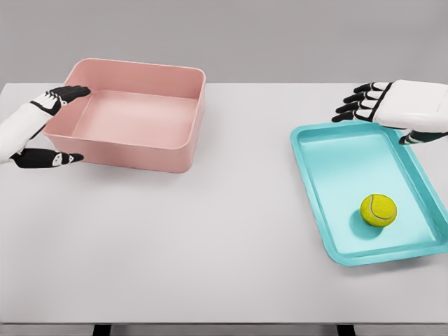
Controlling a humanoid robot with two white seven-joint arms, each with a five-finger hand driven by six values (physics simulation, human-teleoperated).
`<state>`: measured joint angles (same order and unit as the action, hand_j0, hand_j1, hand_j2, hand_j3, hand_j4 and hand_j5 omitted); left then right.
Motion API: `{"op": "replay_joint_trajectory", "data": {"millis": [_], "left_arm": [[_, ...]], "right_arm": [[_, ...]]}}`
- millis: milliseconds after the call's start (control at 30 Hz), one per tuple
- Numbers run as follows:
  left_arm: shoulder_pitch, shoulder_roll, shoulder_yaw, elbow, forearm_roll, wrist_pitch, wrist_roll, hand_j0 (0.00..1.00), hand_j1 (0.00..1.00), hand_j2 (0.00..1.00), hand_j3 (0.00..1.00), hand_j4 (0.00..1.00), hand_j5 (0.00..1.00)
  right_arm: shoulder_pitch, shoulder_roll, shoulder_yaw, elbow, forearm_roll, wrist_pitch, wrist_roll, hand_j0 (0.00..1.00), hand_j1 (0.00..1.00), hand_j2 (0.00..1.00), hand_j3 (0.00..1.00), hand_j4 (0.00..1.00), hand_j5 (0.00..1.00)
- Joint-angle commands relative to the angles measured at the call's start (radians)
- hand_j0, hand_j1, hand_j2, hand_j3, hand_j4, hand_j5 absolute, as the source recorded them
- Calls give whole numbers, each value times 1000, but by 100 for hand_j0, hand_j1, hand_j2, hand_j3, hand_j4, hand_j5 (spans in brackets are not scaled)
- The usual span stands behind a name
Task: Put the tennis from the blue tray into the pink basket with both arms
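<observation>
The left hand point(43, 129) sat spread, straddling the pink basket's point(183, 150) left wall without a firm hold; a nudge could shift it. The tennis ball point(379, 210) lay in the blue tray point(329, 157), prone to roll. The right hand point(392, 103) hovered open. No writing showed.

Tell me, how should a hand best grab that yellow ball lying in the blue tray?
From above, I'd judge. The tennis ball sits free on the blue tray's flat floor, clear of its low rim, so fingers can close around its round sides. The right hand, open over the tray's far edge, is nearer.
</observation>
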<state>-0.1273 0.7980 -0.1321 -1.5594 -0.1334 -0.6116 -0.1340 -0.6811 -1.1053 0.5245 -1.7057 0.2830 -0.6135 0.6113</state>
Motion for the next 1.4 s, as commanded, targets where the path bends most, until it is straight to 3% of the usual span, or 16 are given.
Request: {"op": "replay_joint_trajectory", "data": {"millis": [0, 67, 167, 200, 267, 300, 333, 400, 600, 767, 867, 933, 1100, 1267, 1367], "left_arm": [[0, 4, 0, 4, 8, 1, 1, 100, 100, 100, 100, 100, 100], [0, 4, 2, 4, 8, 1, 1, 100, 100, 100, 100, 100, 100], [0, 4, 0, 4, 6, 1, 1, 100, 100, 100, 100, 100, 100], [0, 4, 0, 4, 6, 1, 1, 100, 100, 100, 100, 100, 100], [0, 4, 2, 4, 6, 1, 1, 100, 100, 100, 100, 100, 100], [0, 7, 0, 5, 5, 1, 1, 100, 100, 100, 100, 100, 100], [2, 12, 0, 5, 5, 1, 1, 100, 100, 100, 100, 100, 100], [2, 15, 0, 5, 9, 1, 1, 100, 100, 100, 100, 100, 100], [0, 21, 0, 5, 17, 1, 1, 100, 100, 100, 100, 100, 100], [5, 70, -7, 5, 124, 1, 10, 100, 100, 100, 100, 100, 100], [71, 159, -90, -4, 334, 1, 8, 100, 100, 100, 100, 100, 100], [74, 237, -167, -5, 448, 1, 8, 100, 100, 100, 100, 100, 100], [74, 320, -326, -27, 639, 1, 8, 100, 100, 100, 100, 100, 100], [78, 342, -428, -48, 716, 1, 10, 100, 100, 100, 100, 100, 100], [81, 342, -431, -51, 721, 1, 10, 100, 100, 100, 100, 100, 100]], "right_arm": [[0, -4, -1, -3, -5, 3, 0, 100, 100, 100, 100, 100, 100], [-3, -11, -4, -3, -11, 3, 0, 100, 100, 100, 100, 100, 100], [0, -96, -1, -46, -18, 3, 0, 100, 100, 100, 100, 100, 100], [11, -120, -3, -46, -96, 56, 0, 98, 98, 98, 98, 98, 98], [31, -263, 54, -41, -404, 119, 0, 98, 98, 98, 98, 98, 98], [31, -281, 58, -37, -520, 139, 0, 98, 98, 98, 98, 98, 98], [31, -281, 58, -23, -599, 170, 0, 98, 98, 98, 98, 98, 98], [37, -281, 69, -23, -642, 196, 0, 98, 98, 98, 98, 98, 98], [41, -283, 223, -6, -617, 187, 0, 99, 99, 99, 99, 99, 99], [43, -280, 293, -2, -555, 187, 0, 99, 99, 99, 99, 99, 99], [44, -278, 315, 0, -535, 189, 0, 99, 99, 99, 99, 99, 99], [44, -272, 342, 8, -535, 190, 0, 99, 99, 99, 99, 99, 99], [48, -245, 367, 46, -522, 189, 0, 99, 99, 99, 99, 99, 99], [46, -212, 379, 80, -521, 190, 0, 99, 99, 99, 99, 99, 99], [46, -205, 404, 101, -519, 185, 0, 99, 99, 99, 99, 99, 99]]}}
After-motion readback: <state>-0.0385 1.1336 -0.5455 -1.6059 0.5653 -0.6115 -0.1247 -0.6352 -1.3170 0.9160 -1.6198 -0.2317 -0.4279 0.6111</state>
